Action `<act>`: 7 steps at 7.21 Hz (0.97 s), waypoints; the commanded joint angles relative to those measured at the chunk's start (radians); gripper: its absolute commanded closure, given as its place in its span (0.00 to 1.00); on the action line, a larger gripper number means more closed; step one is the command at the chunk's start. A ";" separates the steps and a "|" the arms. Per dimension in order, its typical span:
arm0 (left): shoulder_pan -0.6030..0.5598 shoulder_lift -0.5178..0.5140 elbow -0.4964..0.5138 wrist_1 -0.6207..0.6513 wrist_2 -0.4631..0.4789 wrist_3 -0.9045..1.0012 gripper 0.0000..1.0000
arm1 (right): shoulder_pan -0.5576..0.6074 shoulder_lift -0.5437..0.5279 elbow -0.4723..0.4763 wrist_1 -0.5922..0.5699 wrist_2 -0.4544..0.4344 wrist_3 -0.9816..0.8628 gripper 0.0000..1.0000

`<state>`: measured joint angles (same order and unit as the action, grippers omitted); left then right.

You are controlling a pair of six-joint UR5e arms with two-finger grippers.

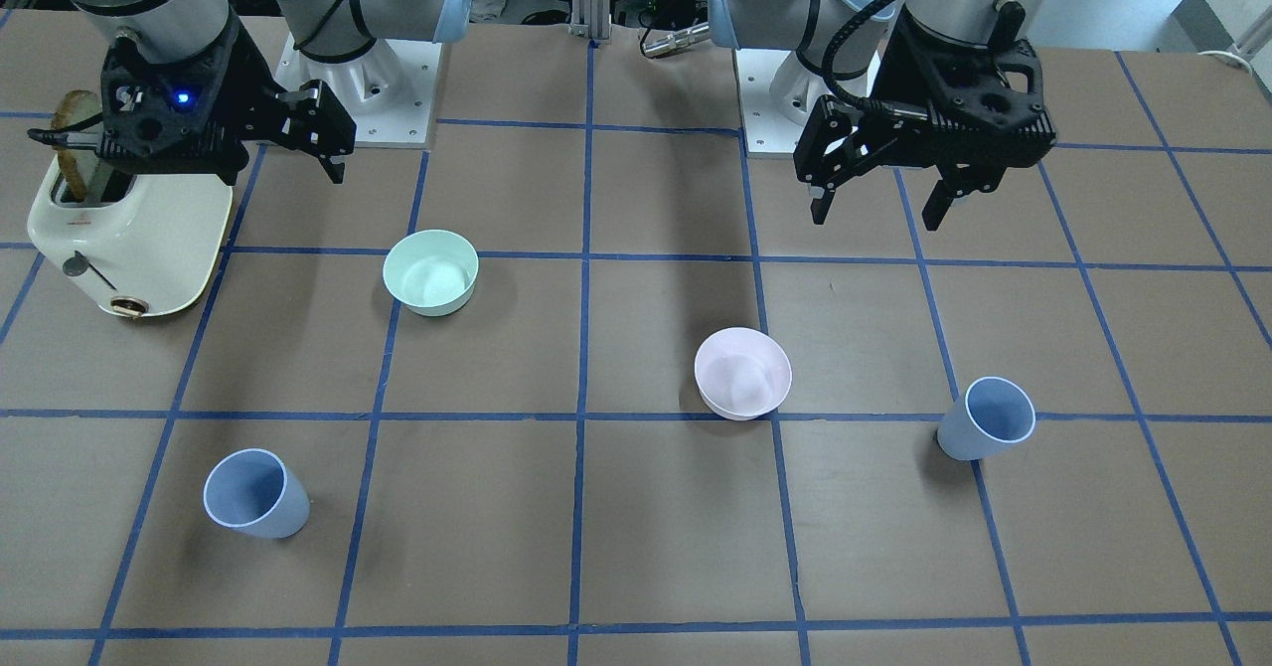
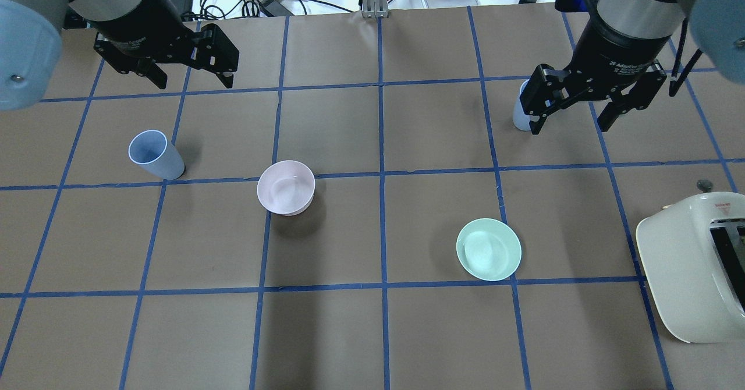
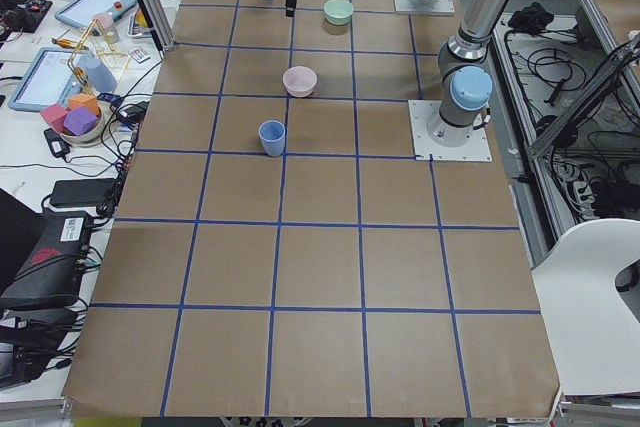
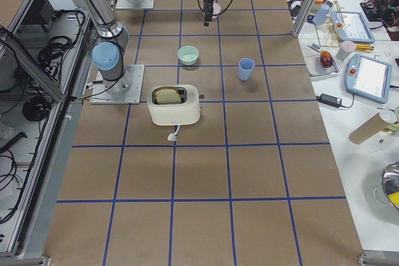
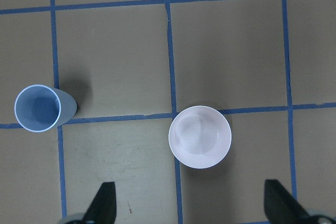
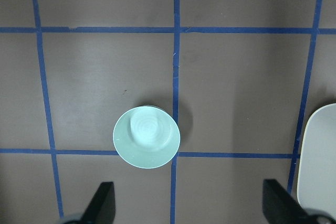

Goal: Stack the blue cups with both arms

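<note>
We see two matte periwinkle-blue cups with paler rims, both upright, mouth up, empty and well apart on the table (image 2: 326,332). The left cup (image 1: 986,417) stands on a crossing of tape lines (image 1: 874,416). The right cup (image 1: 256,493) stands inside a square. The left gripper (image 1: 878,211) and right gripper (image 2: 570,125) hover above the table, jaws wide apart, holding nothing.

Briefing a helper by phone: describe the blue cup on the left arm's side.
Take the half of the table away from the toaster. Beside the pink bowl, toward the table's end, stands the blue cup. It is taller and narrower than the bowl; the other blue cup stands in the toaster's half.
</note>
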<state>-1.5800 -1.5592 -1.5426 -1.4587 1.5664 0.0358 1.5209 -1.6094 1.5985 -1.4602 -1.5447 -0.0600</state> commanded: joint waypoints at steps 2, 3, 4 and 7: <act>-0.002 0.008 -0.005 0.000 0.000 -0.001 0.00 | 0.037 -0.003 0.000 -0.003 -0.005 0.063 0.00; 0.000 0.002 -0.002 0.000 0.000 0.001 0.00 | 0.051 -0.003 0.000 -0.003 -0.029 0.077 0.00; 0.005 -0.005 0.007 0.004 0.000 0.007 0.00 | 0.056 -0.001 -0.002 -0.008 -0.029 0.075 0.00; 0.018 -0.034 0.004 0.008 0.000 0.033 0.00 | 0.054 0.000 -0.002 -0.034 -0.022 0.075 0.00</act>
<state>-1.5717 -1.5771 -1.5331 -1.4530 1.5665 0.0529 1.5753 -1.6098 1.5970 -1.4804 -1.5718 0.0152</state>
